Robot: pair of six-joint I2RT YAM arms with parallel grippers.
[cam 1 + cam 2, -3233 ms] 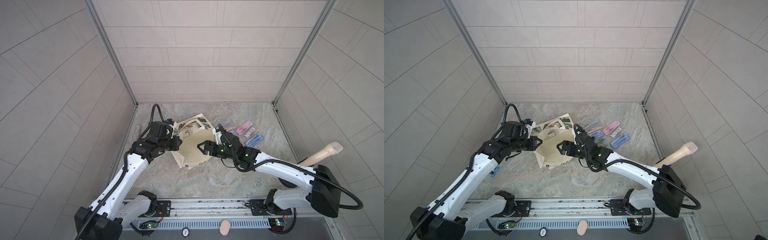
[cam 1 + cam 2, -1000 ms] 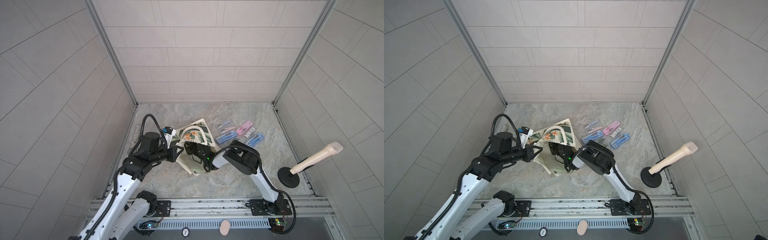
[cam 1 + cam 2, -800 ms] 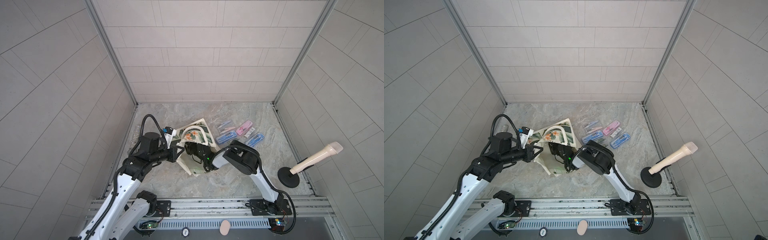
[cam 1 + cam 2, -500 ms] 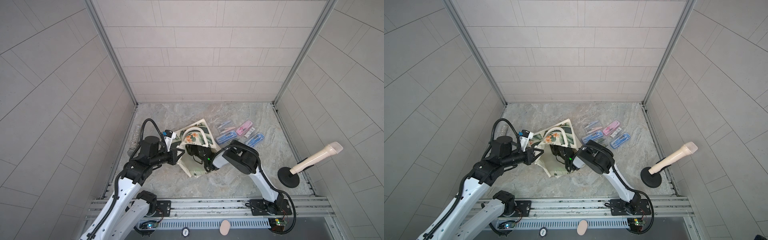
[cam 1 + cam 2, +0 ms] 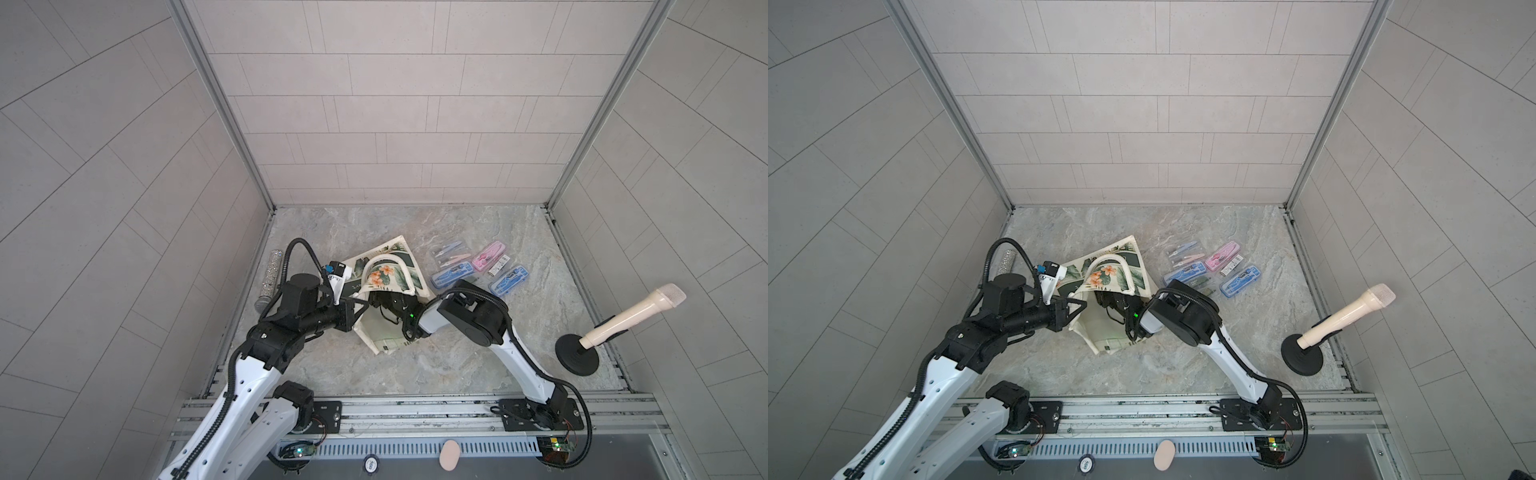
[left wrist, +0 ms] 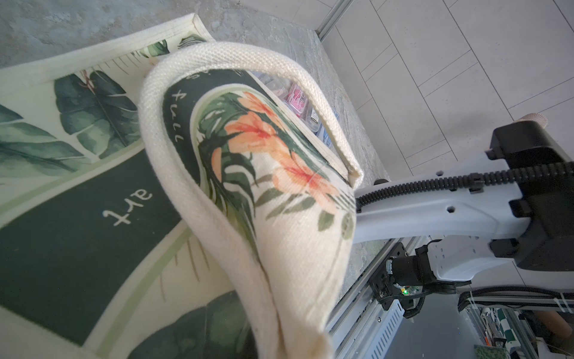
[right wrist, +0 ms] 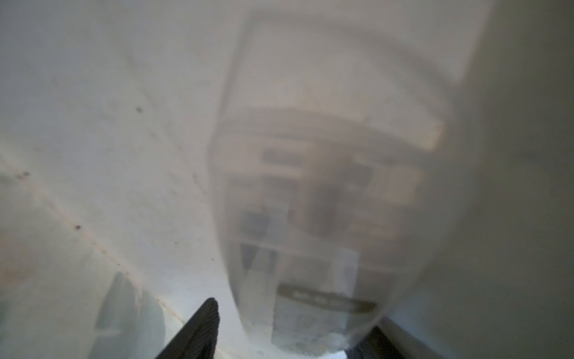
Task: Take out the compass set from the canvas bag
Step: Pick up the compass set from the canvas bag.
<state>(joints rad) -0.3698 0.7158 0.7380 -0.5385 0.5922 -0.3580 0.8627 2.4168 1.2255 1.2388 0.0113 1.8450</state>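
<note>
The canvas bag (image 5: 390, 282) (image 5: 1113, 274) lies mid-floor, leaf print up, in both top views. My left gripper (image 5: 359, 309) is shut on the rim of its mouth and holds that edge (image 6: 279, 217) lifted. My right arm reaches into the mouth, so its gripper is hidden from above. In the right wrist view, the right gripper (image 7: 295, 317) is inside the bag. A blurred clear-lidded compass set (image 7: 323, 202) lies between its fingers (image 7: 198, 329). A thin strip of fabric seems to show beside one finger.
Several compass cases lie on the floor right of the bag, among them a blue one (image 5: 452, 275) and a pink one (image 5: 488, 257). A cream microphone (image 5: 623, 320) leans on a black round stand (image 5: 577, 357) by the right wall. A glittery microphone (image 5: 270, 276) lies by the left wall.
The right arm has gone into the bag's mouth and its jaws have narrowed round the case. The left arm has drawn the held rim slightly towards the front.
</note>
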